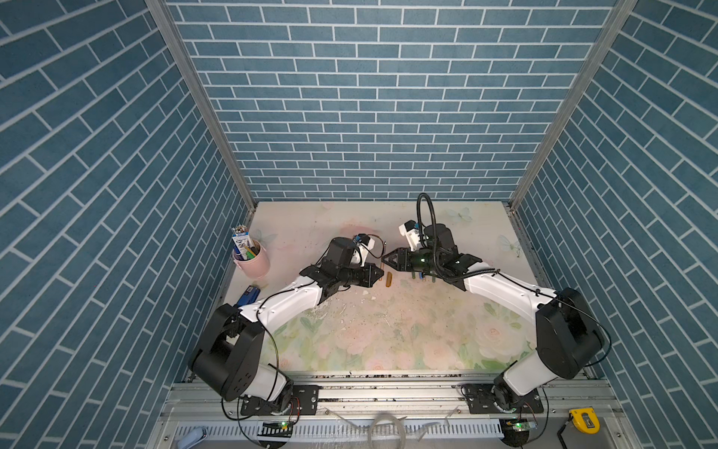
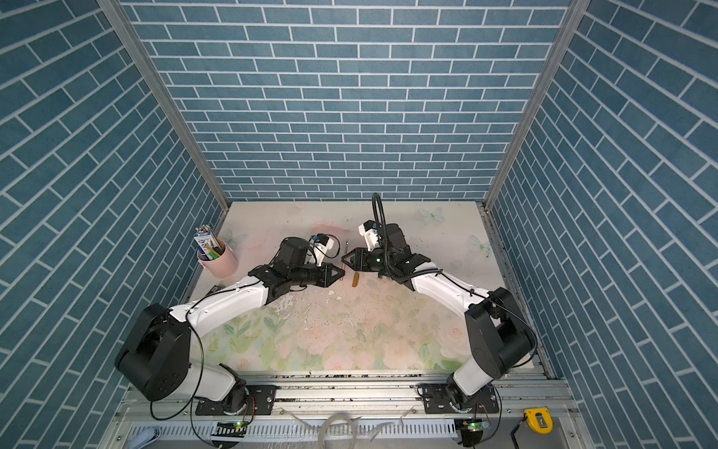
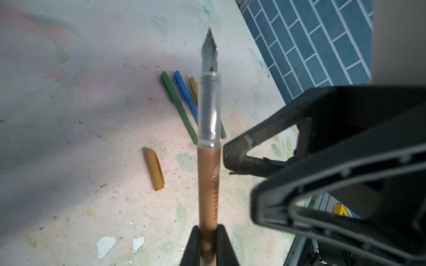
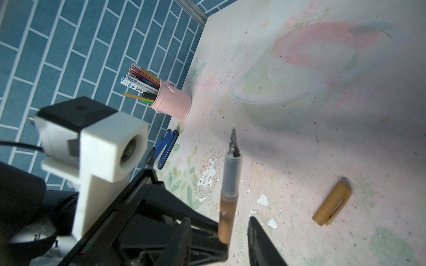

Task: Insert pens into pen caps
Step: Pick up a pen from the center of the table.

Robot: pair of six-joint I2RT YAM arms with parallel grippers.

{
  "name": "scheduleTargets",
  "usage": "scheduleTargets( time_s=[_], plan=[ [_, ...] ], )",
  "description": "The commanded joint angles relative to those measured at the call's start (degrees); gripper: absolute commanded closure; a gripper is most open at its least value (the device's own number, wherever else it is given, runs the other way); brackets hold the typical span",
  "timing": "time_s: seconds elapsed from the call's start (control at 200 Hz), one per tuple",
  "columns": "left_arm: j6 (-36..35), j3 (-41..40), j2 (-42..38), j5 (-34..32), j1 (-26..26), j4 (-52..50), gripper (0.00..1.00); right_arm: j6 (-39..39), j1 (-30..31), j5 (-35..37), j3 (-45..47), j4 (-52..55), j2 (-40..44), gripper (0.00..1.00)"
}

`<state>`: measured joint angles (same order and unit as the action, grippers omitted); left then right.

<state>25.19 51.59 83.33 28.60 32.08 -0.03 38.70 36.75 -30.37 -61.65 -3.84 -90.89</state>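
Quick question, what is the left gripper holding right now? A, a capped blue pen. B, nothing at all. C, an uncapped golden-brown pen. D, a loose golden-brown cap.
C: the left gripper is shut on the barrel of the golden-brown pen, whose nib is bare, while the golden-brown cap lies apart on the table.

Pink cup point(image 1: 254, 266) stands near the blue stapler point(image 1: 248, 294).

Left hand point(image 3: 208, 230) clamped on golden-brown pen point(image 3: 208, 184) at centre, right hand point(image 1: 384, 259) parted, facing it from three o'clock
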Motion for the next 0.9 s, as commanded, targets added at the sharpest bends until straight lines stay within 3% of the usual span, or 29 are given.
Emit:
scheduleTargets(
  time_s=[0.0,0.175,0.25,0.4,0.435,0.495,0.595,0.66,0.895],
  plan=[
    [0.3,-1.0,-1.8,1.9,0.2,2.0,1.00,1.2,0.3,0.1,-2.3,-0.9,-1.5,0.64],
    [0.5,-1.4,-1.9,2.8,0.2,2.5,1.00,2.2,0.3,-0.5,-3.2,-2.0,-2.4,0.72],
    [0.5,-1.4,-1.9,3.4,0.2,2.9,1.00,2.4,0.3,-0.7,-3.7,-2.0,-2.6,0.84],
    [0.3,-1.3,-2.0,4.1,0.2,3.2,1.00,2.6,0.4,-1.4,-3.8,-2.1,-2.4,0.94],
    [0.2,-1.4,-2.0,4.2,0.2,3.4,0.94,2.7,0.5,-1.3,-3.7,-2.1,-2.3,0.97],
    [0.4,-1.5,-1.9,4.1,0.2,3.9,0.71,2.9,0.7,-1.2,-3.3,-2.3,-2.1,1.00],
    [0.7,-1.8,-1.7,4.1,0.2,5.4,0.60,4.3,1.0,-1.4,-2.1,-4.4,-1.7,1.00],
    [1.0,-1.8,-1.4,4.0,0.2,6.5,0.61,5.3,1.1,-1.8,-1.6,-5.5,-1.7,1.00],
    [2.0,-1.9,-1.0,3.1,0.2,8.1,0.85,6.6,1.4,-0.8,-0.4,-7.2,-0.7,1.00]
  ],
)
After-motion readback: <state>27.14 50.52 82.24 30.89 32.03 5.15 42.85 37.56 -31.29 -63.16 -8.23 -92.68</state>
